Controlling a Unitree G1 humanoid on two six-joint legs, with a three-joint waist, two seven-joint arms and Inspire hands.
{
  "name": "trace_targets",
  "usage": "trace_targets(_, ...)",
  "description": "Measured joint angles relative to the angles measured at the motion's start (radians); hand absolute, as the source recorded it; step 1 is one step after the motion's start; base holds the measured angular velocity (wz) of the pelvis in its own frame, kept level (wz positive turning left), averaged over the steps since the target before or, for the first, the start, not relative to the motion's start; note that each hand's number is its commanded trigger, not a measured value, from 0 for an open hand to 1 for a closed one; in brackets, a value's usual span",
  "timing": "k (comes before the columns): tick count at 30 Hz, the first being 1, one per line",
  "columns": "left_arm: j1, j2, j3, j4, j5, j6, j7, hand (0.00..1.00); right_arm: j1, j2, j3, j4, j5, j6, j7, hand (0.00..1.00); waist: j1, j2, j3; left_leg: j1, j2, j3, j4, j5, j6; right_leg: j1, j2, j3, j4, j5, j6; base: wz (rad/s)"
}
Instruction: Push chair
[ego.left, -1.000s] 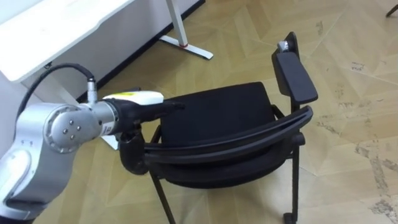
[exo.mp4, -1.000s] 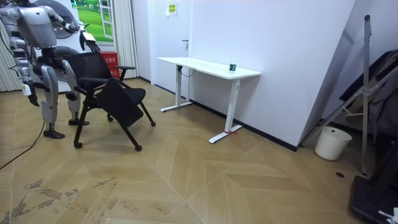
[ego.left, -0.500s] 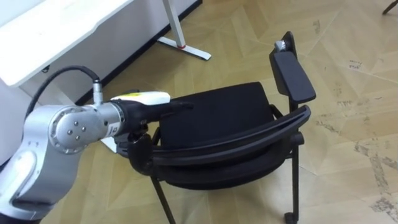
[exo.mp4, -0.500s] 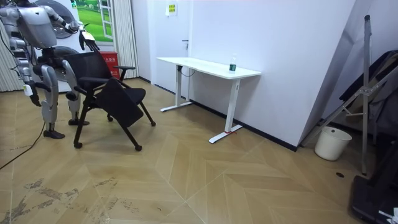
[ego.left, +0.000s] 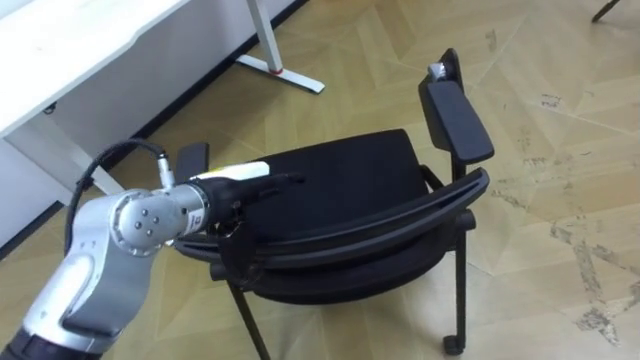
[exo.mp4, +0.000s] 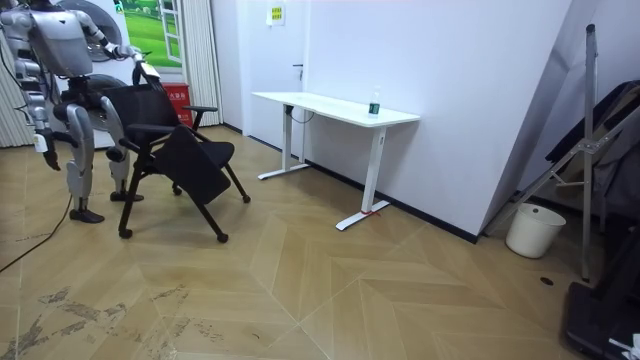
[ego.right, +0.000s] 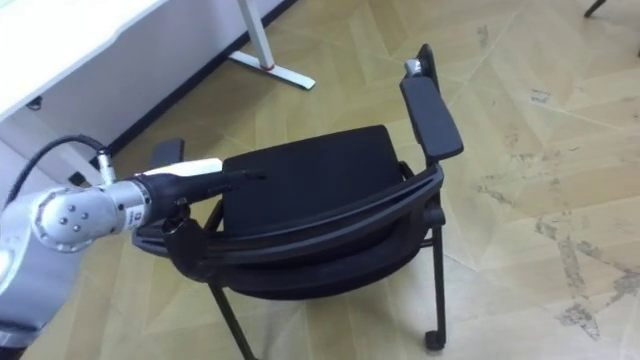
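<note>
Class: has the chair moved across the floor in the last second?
No. In the room view the chair keeps its place left of the white desk; the eye views' shift is the camera's.

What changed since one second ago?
The left hand has come down closer to the back of the chair, fingers straight. The eye view itself has shifted. In the room view the chair stands where it stood, and the right hand hangs at the robot's side as before.
</note>
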Motion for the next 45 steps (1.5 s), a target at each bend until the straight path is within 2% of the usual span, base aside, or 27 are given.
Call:
trace_targets(4,0.001,-0.043,0.009,0.084,0.001,-0.009,0.051,0.0,0.002,0.014,0.001,-0.035,-0.01,-0.001,-0.02,0.0,0.003,-0.004,-0.0005,0.005,0.004,0.015,-0.001,0.0,0.0,-0.009,0.0,0.006,0.016,0.0,0.0,-0.07)
trace_targets(7,0.002,-0.062,0.026,0.13,0.001,-0.037,0.091,0.0,0.0,0.023,0.001,-0.036,-0.012,-0.001,-0.02,0.0,0.009,-0.012,-0.0022,0.021,0.006,0.028,-0.003,0.0,0.0,-0.003,0.0,0.019,0.022,0.0,0.0,-0.11)
trace_targets(8,0.002,-0.07,0.039,0.153,0.001,-0.044,0.103,0.0,-0.001,0.023,0.001,-0.036,-0.014,-0.001,-0.021,0.0,0.005,-0.016,-0.0004,0.027,0.006,0.028,-0.003,0.0,0.0,0.004,0.0,0.02,0.022,0.0,0.0,-0.05)
trace_targets(13,0.021,-0.088,0.049,0.211,0.042,-0.052,0.135,0.0,0.007,0.024,-0.007,-0.036,-0.015,0.016,-0.052,0.0,0.002,-0.038,-0.0069,0.034,0.007,0.028,0.009,-0.002,0.003,0.014,0.0,0.019,0.021,-0.007,0.004,0.0)
trace_targets(16,0.038,-0.101,0.05,0.211,0.06,-0.055,0.147,0.0,0.011,0.024,-0.011,-0.036,-0.022,0.024,-0.062,0.0,0.003,-0.046,-0.0042,0.025,0.007,0.026,0.03,-0.012,0.011,0.018,-0.001,0.016,0.02,-0.004,0.008,0.03)
trace_targets(22,0.039,-0.108,0.051,0.212,0.059,-0.055,0.146,0.0,0.01,0.026,-0.038,-0.037,-0.046,0.023,-0.062,0.0,0.004,-0.042,-0.0066,0.022,0.001,0.023,0.053,-0.035,0.018,0.034,-0.007,0.01,0.018,-0.002,0.017,0.03)
trace_targets(29,0.043,-0.11,0.055,0.22,0.06,-0.055,0.162,0.0,0.012,0.027,-0.047,-0.111,-0.083,0.021,-0.057,0.0,0.003,-0.034,-0.0057,0.031,0.001,0.022,0.054,-0.039,0.016,0.044,-0.006,0.006,0.014,-0.004,0.018,0.0)
trace_targets(32,0.044,-0.113,0.056,0.23,0.06,-0.056,0.168,0.0,0.012,0.027,-0.057,-0.113,-0.104,0.022,-0.054,0.0,0.004,-0.028,-0.0084,0.033,0.001,0.024,0.054,-0.041,0.016,0.046,-0.007,0.009,0.005,-0.007,0.019,0.0)
trace_targets(33,0.044,-0.113,0.056,0.23,0.06,-0.056,0.168,0.09,0.012,0.027,-0.058,-0.113,-0.107,0.022,-0.054,0.0,0.004,-0.027,-0.0087,0.033,0.001,0.024,0.053,-0.041,0.016,0.046,-0.007,0.009,0.004,-0.007,0.019,0.0)
trace_targets(34,0.044,-0.113,0.056,0.23,0.06,-0.055,0.168,0.52,0.012,0.027,-0.058,-0.113,-0.113,0.022,-0.054,0.0,0.004,-0.024,-0.0084,0.033,0.001,0.024,0.053,-0.041,0.016,0.046,-0.007,0.009,0.004,-0.006,0.019,0.0)
trace_targets(35,0.045,-0.113,0.056,0.23,0.06,-0.055,0.168,1.0,0.012,0.027,-0.059,-0.113,-0.115,0.022,-0.054,0.0,0.003,-0.022,-0.0088,0.033,0.001,0.024,0.052,-0.041,0.016,0.046,-0.007,0.009,0.004,-0.006,0.019,0.0)
trace_targets(40,0.045,-0.112,0.055,0.232,0.06,-0.056,0.16,1.0,0.012,0.026,-0.067,-0.11,-0.126,0.022,-0.054,0.0,0.001,-0.015,-0.0066,0.037,0.0,0.023,0.052,-0.041,0.016,0.053,-0.008,0.008,0.003,-0.006,0.019,0.0)
trace_targets(45,0.045,-0.088,0.053,0.235,0.06,-0.086,0.129,1.0,0.014,0.026,-0.067,-0.105,-0.126,0.022,-0.051,0.0,-0.01,-0.01,-0.0015,0.04,-0.001,0.022,0.05,-0.041,0.016,0.056,-0.008,0.008,0.0,-0.007,0.019,0.0)
